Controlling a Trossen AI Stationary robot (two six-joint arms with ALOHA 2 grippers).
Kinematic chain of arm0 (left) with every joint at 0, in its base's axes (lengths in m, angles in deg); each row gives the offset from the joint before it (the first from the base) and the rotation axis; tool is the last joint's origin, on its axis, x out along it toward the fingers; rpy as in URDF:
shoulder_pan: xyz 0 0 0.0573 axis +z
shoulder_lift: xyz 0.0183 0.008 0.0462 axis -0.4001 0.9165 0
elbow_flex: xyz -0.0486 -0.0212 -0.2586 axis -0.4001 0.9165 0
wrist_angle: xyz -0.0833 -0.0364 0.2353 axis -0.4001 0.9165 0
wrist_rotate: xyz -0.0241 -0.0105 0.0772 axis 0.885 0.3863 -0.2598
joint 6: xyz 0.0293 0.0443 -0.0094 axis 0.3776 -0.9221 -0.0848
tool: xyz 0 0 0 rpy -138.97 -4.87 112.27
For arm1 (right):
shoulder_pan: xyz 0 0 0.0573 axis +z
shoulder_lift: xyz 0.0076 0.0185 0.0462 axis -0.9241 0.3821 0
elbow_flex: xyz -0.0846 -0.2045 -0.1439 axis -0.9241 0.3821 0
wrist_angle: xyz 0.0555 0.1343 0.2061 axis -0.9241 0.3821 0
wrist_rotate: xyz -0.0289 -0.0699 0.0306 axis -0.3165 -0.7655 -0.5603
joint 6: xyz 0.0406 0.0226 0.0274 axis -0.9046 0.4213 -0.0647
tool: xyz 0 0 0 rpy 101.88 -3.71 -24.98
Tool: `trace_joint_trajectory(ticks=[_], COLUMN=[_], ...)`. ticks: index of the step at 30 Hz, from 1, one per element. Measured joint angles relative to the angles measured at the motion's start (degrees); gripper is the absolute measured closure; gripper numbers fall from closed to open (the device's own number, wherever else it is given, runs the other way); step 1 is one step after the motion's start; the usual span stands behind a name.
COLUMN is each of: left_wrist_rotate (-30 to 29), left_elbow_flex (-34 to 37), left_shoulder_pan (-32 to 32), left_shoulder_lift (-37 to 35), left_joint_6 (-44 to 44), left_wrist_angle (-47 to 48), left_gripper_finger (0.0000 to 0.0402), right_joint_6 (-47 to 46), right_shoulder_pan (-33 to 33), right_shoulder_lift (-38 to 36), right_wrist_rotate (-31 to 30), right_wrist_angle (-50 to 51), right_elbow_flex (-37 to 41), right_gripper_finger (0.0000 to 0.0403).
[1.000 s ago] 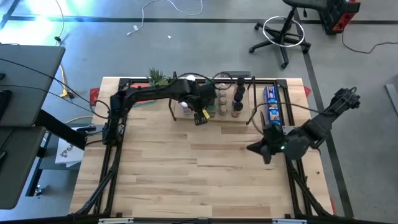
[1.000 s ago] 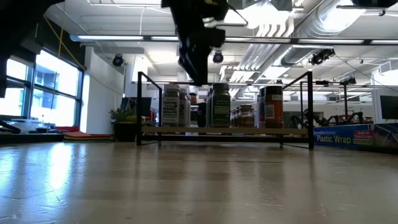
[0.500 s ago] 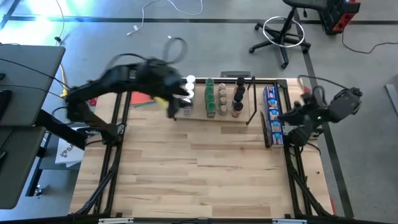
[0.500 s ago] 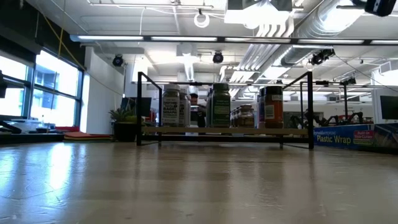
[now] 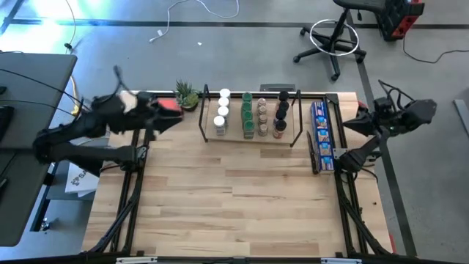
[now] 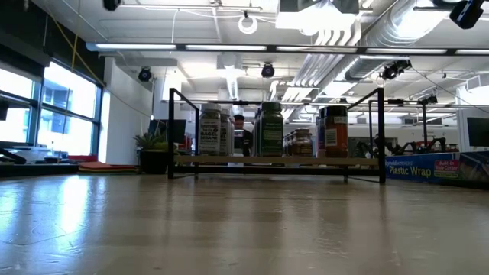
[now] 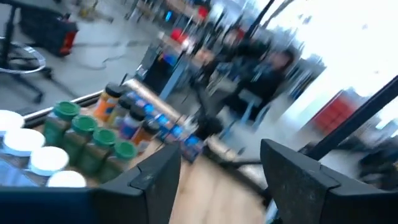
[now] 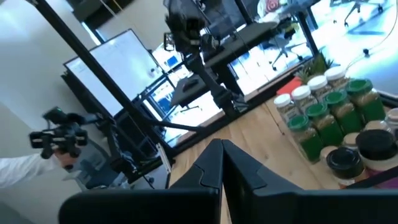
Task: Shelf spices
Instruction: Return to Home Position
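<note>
The spices (image 5: pixel 249 114) stand upright in rows on the shelf (image 5: pixel 253 137), a low wood rack with a black frame at the table's far middle. The low view shows the jars (image 6: pixel 271 130) on the shelf board (image 6: pixel 275 162). The jars have white, green and dark tops. My left gripper (image 5: pixel 170 121) is open and holds nothing. It hangs high over the table's far left corner, left of the shelf. In its wrist view the fingers (image 7: pixel 221 174) stand apart with nothing between them. My right gripper (image 5: pixel 350 122) is shut (image 8: pixel 222 155) and holds nothing, by the table's far right edge.
A long blue box (image 5: pixel 320 132) lies right of the shelf. A small potted plant (image 5: pixel 185 93) and a red item (image 5: pixel 170 106) sit at the far left. The bare wood tabletop (image 5: pixel 234 198) spreads from the shelf toward the near edge.
My left gripper has pulled back fast from over the shelf's white-topped jars toward the table's left edge, rising out of the low view and rolling. My right gripper has drawn back from near the box's near end toward the far right edge. The jars have stayed put.
</note>
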Motion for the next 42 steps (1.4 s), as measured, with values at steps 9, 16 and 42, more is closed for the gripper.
trace_joint_trajectory(ticks=[9, 16, 42], left_wrist_rotate=[-3.7, -3.3, 1.1], left_elbow_flex=[18.1, 21.2, 55.3], left_shoulder_pan=[0.0, 0.0, -0.1], left_shoulder_lift=[-22.1, -29.2, -29.2], left_joint_6=[7.2, 8.1, -14.7], left_wrist_angle=[-6.5, 2.4, -40.1], left_gripper_finger=[0.0239, 0.0245, 0.0245], right_joint_6=[3.3, 2.3, 3.3], right_shoulder_pan=[0.0, 0.0, -3.1], right_shoulder_lift=[-7.9, -7.9, -7.7], right_wrist_rotate=[-1.6, 1.4, -18.5], right_wrist_angle=[-10.4, -25.6, -59.6], right_elbow_flex=[12.5, 28.0, 54.8], right_gripper_finger=[0.0403, 0.0403, 0.0403])
